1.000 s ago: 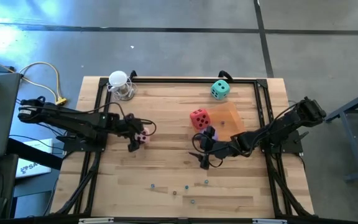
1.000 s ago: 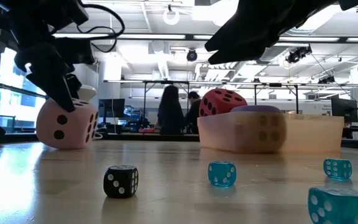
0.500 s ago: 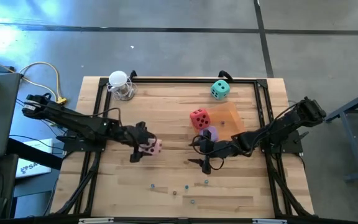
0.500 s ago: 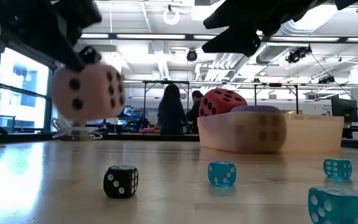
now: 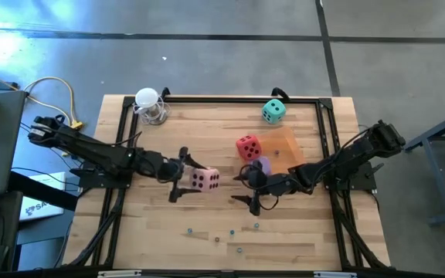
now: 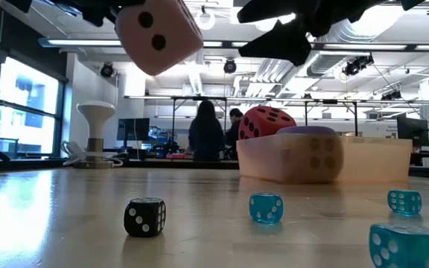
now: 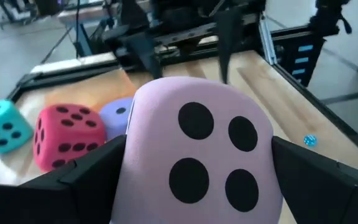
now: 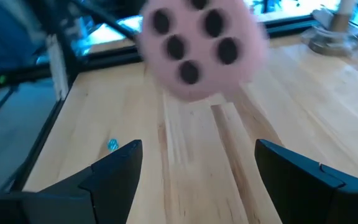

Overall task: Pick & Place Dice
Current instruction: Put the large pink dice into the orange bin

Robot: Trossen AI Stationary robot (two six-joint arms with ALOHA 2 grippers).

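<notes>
My left gripper (image 5: 194, 181) is shut on the pink die (image 5: 205, 180), which is high above the table in the low view (image 6: 159, 33) and fills the left wrist view (image 7: 197, 155). The red die (image 5: 247, 147) and the purple die (image 5: 261, 164) rest to the right of it, in the translucent orange tray (image 5: 288, 145). The teal die (image 5: 273, 110) sits near the far edge. My right gripper (image 5: 250, 193) is open, above the table just near of the purple die, and faces the pink die (image 8: 197, 43). My left gripper pinches the pink die between its two fingers (image 7: 86, 177), one on each of two opposite faces (image 7: 135, 143). The fingers reach level from the table's left. The die is lifted clear of the table, its four-pip face turned toward the wrist camera.
Several tiny dice lie near the table's near edge: a black one (image 6: 144, 216) and blue ones (image 6: 265, 208). A white stand (image 5: 149, 104) is at the far left corner. A black frame (image 5: 222, 98) rims the table. People stand in the room beyond.
My left gripper has carried the pink die from the table's left part toward the right, toward my right gripper, and lifted it. The die sat on the wood a second ago; now it is well clear of the table and has turned about.
</notes>
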